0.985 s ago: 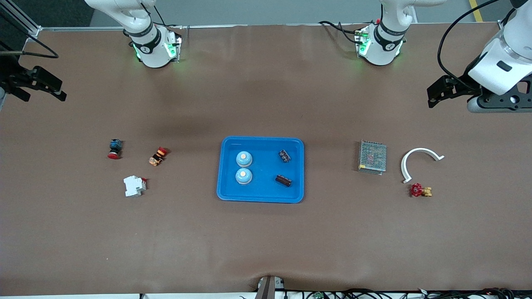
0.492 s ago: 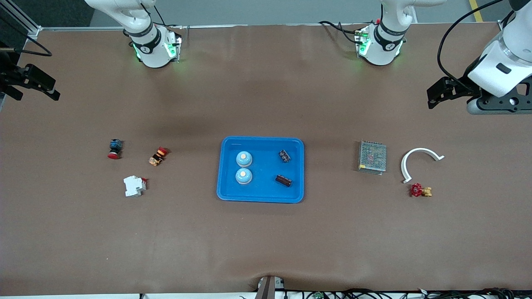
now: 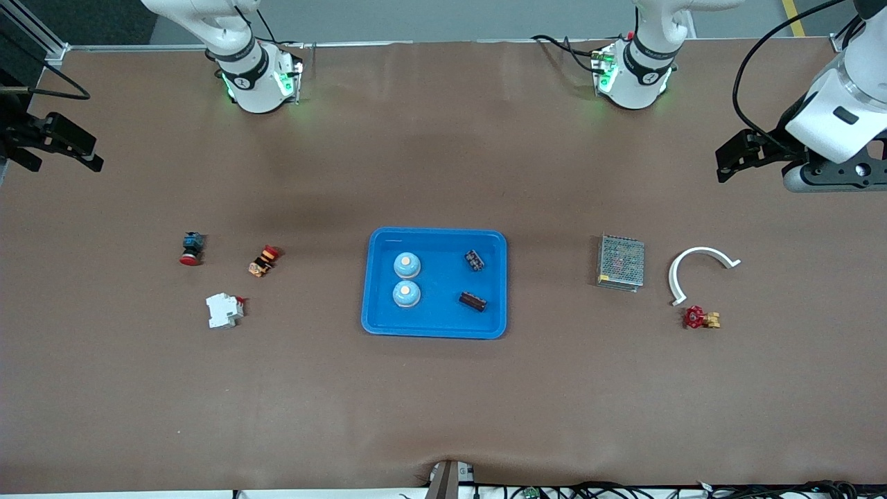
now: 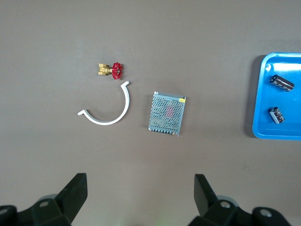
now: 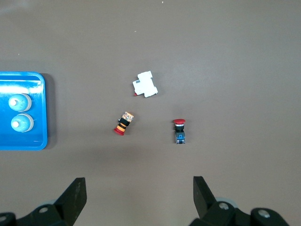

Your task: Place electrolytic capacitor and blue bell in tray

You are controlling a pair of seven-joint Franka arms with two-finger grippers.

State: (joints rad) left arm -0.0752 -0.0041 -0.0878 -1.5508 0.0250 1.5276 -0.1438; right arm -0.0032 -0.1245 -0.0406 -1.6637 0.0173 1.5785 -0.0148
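Front view: tray point(image 3: 434, 331) holds bells point(image 3: 407, 264) & caps point(image 3: 473, 301) already; left gripper point(image 4: 138, 195), right gripper point(image 5: 136, 195) empty, jaws wide — prob only risk is grabbing extras.

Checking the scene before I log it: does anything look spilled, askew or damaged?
Nothing stands out. Two blue bells and two capacitors lie inside the blue tray. Both the left gripper and right gripper are open, empty, over table ends.
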